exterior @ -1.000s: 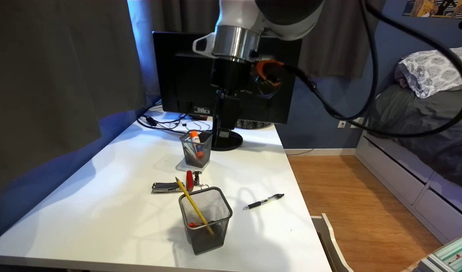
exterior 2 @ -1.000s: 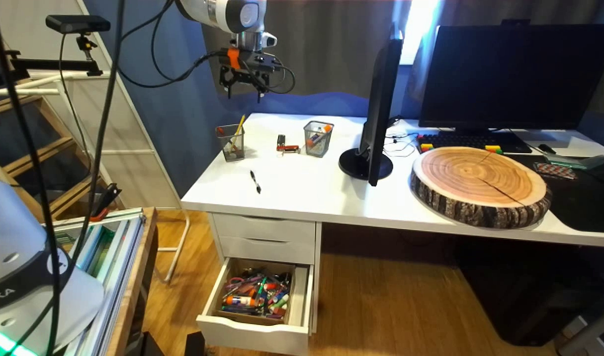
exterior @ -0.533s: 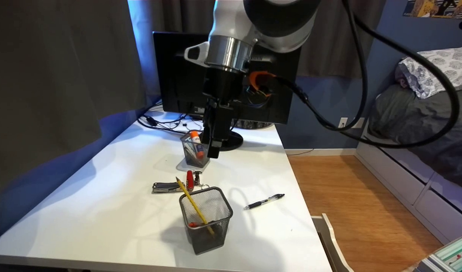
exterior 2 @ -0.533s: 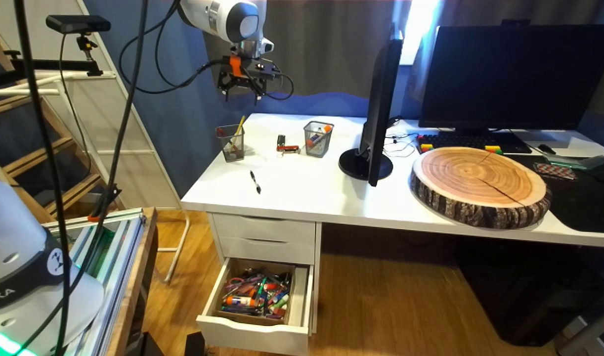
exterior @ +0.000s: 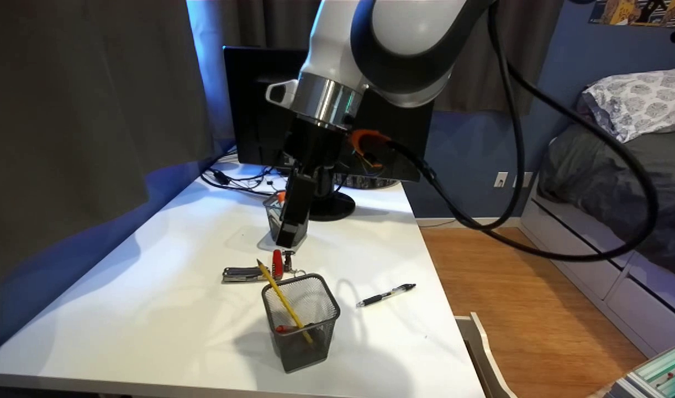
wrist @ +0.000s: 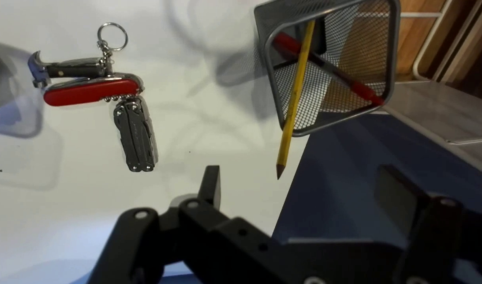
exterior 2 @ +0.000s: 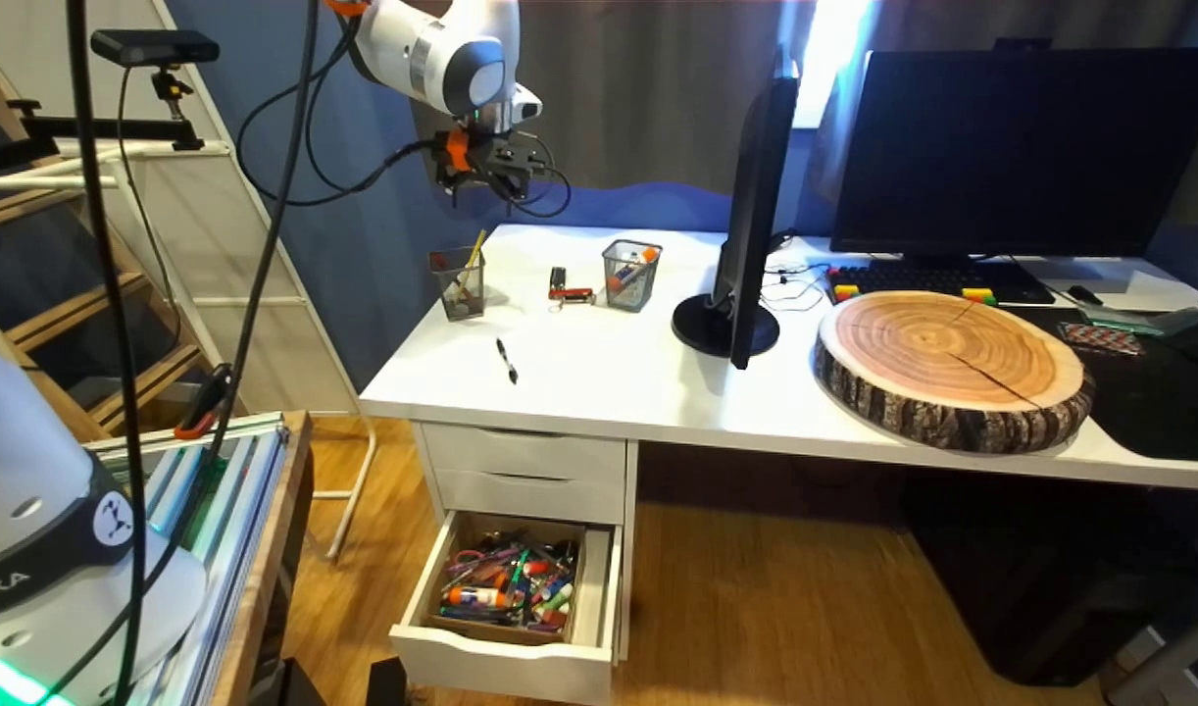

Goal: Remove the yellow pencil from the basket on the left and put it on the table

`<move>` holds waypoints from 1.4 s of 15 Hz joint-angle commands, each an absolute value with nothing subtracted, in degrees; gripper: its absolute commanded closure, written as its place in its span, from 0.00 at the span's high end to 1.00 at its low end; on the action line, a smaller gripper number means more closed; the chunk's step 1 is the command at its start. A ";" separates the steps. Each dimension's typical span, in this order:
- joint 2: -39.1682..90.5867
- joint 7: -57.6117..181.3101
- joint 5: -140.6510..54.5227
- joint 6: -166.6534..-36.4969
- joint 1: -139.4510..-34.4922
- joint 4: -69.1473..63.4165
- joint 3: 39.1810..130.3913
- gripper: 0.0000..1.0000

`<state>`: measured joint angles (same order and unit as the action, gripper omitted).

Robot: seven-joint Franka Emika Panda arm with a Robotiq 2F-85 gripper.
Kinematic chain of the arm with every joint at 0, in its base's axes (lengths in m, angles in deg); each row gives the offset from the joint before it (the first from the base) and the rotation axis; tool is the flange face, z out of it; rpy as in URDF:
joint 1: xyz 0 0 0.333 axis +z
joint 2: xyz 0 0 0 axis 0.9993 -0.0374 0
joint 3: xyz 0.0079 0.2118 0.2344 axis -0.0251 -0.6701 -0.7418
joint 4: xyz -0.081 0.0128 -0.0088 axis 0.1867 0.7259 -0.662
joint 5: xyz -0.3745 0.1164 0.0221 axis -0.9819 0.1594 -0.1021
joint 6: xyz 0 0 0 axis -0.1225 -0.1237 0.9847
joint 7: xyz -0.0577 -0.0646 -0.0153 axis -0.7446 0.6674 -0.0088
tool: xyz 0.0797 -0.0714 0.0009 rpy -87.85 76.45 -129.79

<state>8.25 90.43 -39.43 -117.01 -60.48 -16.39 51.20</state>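
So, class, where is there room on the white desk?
Bare desk: between the black-and-clear pen and the round black monitor base; between the grey multitool and the blue wall. Crowded: between the black mesh basket and its lookalike, where the red pocketknife lies.

Two mesh baskets (exterior: 299, 358) (exterior 2: 639, 295), one yellow pencil (wrist: 296, 88)
From my end I count one black pen (exterior: 386, 296), one red pocketknife (wrist: 92, 91), one multi-tool (wrist: 135, 136), two monitors (exterior 2: 1021, 157) (exterior 2: 759, 216) and three desk drawers (exterior 2: 506, 662) (exterior 2: 521, 453) (exterior 2: 530, 496).

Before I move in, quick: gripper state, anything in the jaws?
Gripper: open, jaws wide apart, holding nothing; the yellow pencil leans in the basket.
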 commanded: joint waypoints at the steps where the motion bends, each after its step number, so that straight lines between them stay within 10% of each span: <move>1: 5.91 83.70 -39.44 -120.31 -58.87 -16.32 52.62 1.00; 13: -3.44 84.30 -39.07 -133.32 -63.53 -14.93 46.05 0.98; 21: -5.07 83.75 -39.80 -135.10 -66.21 -15.69 43.80 0.39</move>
